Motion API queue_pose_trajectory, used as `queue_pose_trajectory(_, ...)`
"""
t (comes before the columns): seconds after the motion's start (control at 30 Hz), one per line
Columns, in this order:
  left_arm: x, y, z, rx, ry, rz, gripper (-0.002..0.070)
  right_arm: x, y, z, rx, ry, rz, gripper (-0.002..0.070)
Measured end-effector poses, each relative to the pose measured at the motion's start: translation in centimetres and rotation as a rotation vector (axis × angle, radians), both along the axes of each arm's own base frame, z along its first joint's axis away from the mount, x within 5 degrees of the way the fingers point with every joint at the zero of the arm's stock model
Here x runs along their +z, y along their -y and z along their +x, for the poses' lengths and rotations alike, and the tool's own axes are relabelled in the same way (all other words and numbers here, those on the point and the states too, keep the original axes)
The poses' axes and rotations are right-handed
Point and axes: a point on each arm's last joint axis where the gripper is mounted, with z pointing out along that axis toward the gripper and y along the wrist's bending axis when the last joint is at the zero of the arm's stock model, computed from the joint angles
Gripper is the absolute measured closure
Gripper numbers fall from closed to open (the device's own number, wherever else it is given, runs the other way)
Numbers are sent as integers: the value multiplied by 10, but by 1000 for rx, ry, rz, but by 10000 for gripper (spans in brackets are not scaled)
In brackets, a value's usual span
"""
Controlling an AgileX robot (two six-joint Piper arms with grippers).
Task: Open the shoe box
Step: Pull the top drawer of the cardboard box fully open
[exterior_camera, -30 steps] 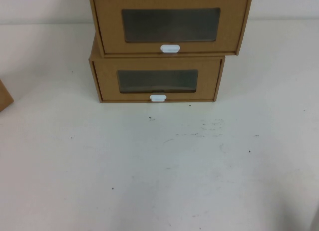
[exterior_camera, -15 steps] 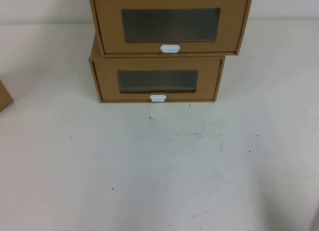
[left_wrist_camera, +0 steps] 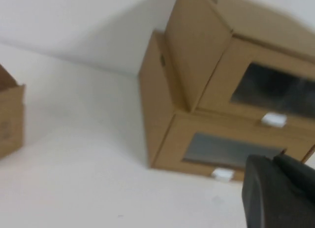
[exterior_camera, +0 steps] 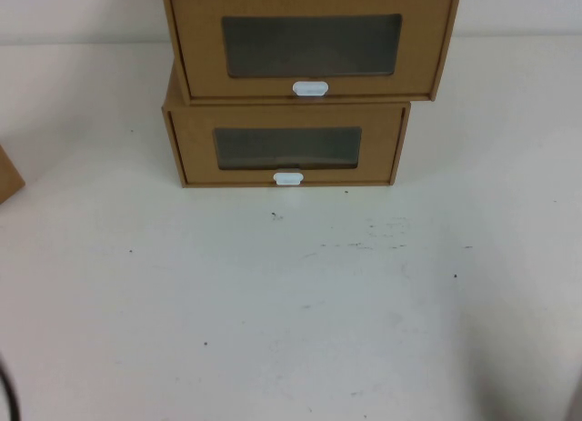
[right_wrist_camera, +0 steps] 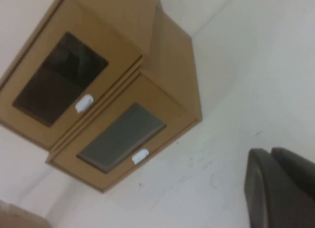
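Two brown cardboard shoe boxes are stacked at the back of the white table. The upper box (exterior_camera: 309,44) and the lower box (exterior_camera: 286,148) each have a dark window. Both drawers are closed, each with a small white handle: upper handle (exterior_camera: 310,88), lower handle (exterior_camera: 288,178). In the left wrist view my left gripper (left_wrist_camera: 273,162) is shut on nothing, well short of the lower handle (left_wrist_camera: 222,175). My right gripper (right_wrist_camera: 269,152) is also shut and empty, hanging over bare table far from the lower handle (right_wrist_camera: 140,156). Neither gripper's fingers show in the high view.
Another brown cardboard box (exterior_camera: 7,175) pokes in at the table's left edge; it also shows in the left wrist view (left_wrist_camera: 10,119). The white table (exterior_camera: 291,303) in front of the stack bears only small dark specks.
A thin dark shape has come into the high view's lower left corner. The boxes have not moved.
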Motion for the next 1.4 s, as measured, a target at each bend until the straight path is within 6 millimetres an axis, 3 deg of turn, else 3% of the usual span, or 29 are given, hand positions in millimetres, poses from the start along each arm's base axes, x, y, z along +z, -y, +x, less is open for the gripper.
queue_pose_trajectory(0.13, 50, -1, 39, -23, -162, 207, 680, -1, -2, -1, 27, -6, -27, 694)
queue_pose_trajectory(0.27, 86, 0, 75, -49, -221, 294, 680, -2, -3, -1, 45, -6, -57, 694)
queue_pose_trajectory(0.57, 136, 18, 168, -218, -149, 304, 680, -2, -5, -2, 66, 7, -122, 694)
queue_pose_trajectory(0.83, 132, 41, 265, -429, -111, 180, 680, -2, -5, -2, 71, 10, -134, 694)
queue_pose_trajectory(1.07, 121, 51, 331, -490, -67, 91, 680, -3, -5, -2, 75, 9, -134, 694)
queue_pose_trajectory(1.2, 113, 61, 357, -509, -41, 88, 680, -3, -5, -2, 77, 9, -136, 694)
queue_pose_trajectory(1.4, 98, 91, 384, -551, 1, 86, 680, -3, -6, -2, 79, 8, -136, 694)
